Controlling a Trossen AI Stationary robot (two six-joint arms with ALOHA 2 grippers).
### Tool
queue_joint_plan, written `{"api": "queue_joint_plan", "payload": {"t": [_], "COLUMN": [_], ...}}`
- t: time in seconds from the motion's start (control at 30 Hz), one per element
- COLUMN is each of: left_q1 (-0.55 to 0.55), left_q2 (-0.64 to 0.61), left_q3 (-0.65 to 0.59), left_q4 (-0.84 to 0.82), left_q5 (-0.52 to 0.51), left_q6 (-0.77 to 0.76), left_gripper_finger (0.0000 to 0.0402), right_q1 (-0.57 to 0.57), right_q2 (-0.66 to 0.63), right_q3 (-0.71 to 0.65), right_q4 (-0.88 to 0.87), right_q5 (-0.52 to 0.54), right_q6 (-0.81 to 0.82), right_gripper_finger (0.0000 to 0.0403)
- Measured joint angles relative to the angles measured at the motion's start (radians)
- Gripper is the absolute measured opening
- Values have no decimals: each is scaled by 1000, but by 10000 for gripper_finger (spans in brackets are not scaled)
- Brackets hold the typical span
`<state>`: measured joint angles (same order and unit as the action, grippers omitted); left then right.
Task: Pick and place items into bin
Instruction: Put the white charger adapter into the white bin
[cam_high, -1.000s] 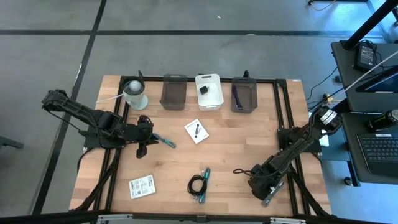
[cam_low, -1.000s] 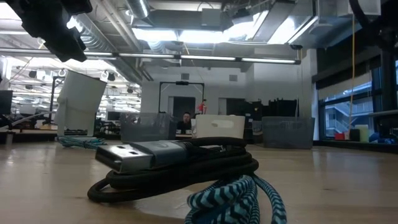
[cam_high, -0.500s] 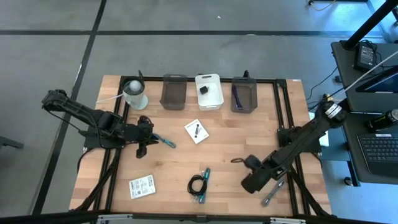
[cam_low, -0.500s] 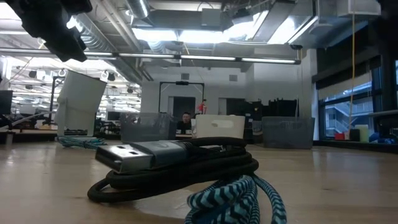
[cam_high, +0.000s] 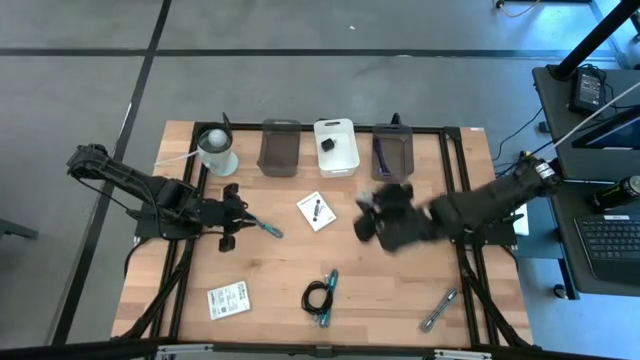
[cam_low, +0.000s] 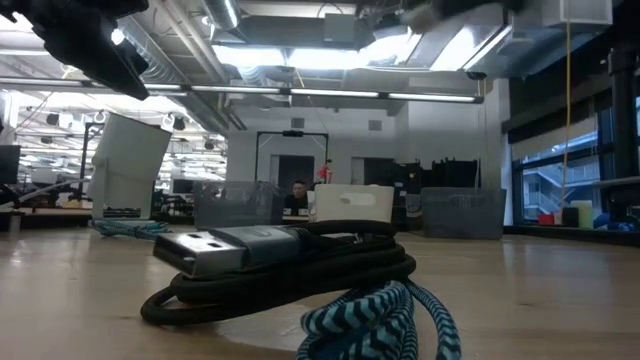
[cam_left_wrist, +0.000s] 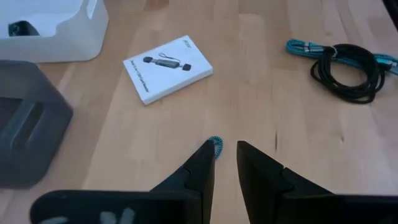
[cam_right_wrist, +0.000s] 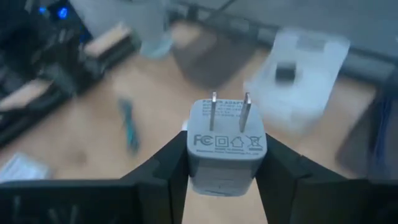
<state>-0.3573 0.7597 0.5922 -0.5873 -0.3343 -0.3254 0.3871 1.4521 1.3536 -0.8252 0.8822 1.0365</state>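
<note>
My right gripper (cam_right_wrist: 227, 158) is shut on a white plug adapter (cam_right_wrist: 227, 140), high over the table's middle (cam_high: 368, 222), in front of the bins. My left gripper (cam_left_wrist: 225, 149) hangs above the table's left part (cam_high: 240, 217), its fingers a narrow gap apart with nothing between them. A teal cable (cam_high: 264, 228) lies on the table under it; only its tip (cam_left_wrist: 216, 144) shows past the fingers. On the table lie two white cards (cam_high: 316, 210) (cam_high: 228, 300), a black coiled cable (cam_high: 320, 295) and a silver piece (cam_high: 438, 310). My right gripper pinches the adapter's two side faces (cam_right_wrist: 193, 155) between its two fingers. The two prongs (cam_right_wrist: 230, 102) point back toward the wrist camera. The adapter is lifted clear of the table.
Three bins stand along the far edge: grey (cam_high: 279, 148), white (cam_high: 336, 147) with a small black cube (cam_high: 327, 145), and grey (cam_high: 393, 152) with a purple thing. A white cup with a ball (cam_high: 216, 150) stands to their left. Black frame rails run down both sides.
My right gripper has risen from the table's near right corner and swung toward the far middle, toward the bins, turning as it went, with the adapter still held. The silver piece it stood over now lies uncovered. My left gripper has rolled a little in place.
</note>
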Motion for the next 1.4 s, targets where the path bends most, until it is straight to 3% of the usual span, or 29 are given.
{"api": "queue_joint_plan", "payload": {"t": [0.13, 0.23, 0.43, 0.53, 0.6, 0.8, 0.93, 1.1, 1.2, 1.4], "left_q1": [0, 0, 2, 27, 55, 184, 283, 381, 426, 470], "left_q2": [-5, -34, -157, -209, -225, -226, -227, -227, -227, -227], "left_q3": [0, 0, 0, -1, -27, -249, -344, -370, -372, -373], "left_q4": [0, 0, 24, 30, 121, 577, 748, 768, 742, 741], "left_q5": [-46, -115, -182, -231, -227, -96, 3, 164, 239, 254], "left_q6": [34, 39, 120, 123, 150, 194, 147, 178, 206, 206], "left_gripper_finger": [62, 51, 7, 3, 2, 1, 1, 1, 1, 2], "right_q1": [-214, -372, -625, -710, -750, -827, -878, -938, -951, -950], "right_q2": [-1, 13, 120, 213, 289, 521, 641, 752, 807, 857], "right_q3": [46, 72, 173, 265, 342, 604, 730, 770, 757, 757], "right_q4": [197, 294, 295, 264, 210, -51, -232, -342, -358, -343], "right_q5": [-185, -349, -621, -765, -830, -887, -888, -897, -958, -983], "right_q6": [-301, -409, -557, -626, -679, -785, -802, -831, -833, -854], "right_gripper_finger": [141, 141, 141, 141, 141, 141, 141, 141, 141, 141]}}
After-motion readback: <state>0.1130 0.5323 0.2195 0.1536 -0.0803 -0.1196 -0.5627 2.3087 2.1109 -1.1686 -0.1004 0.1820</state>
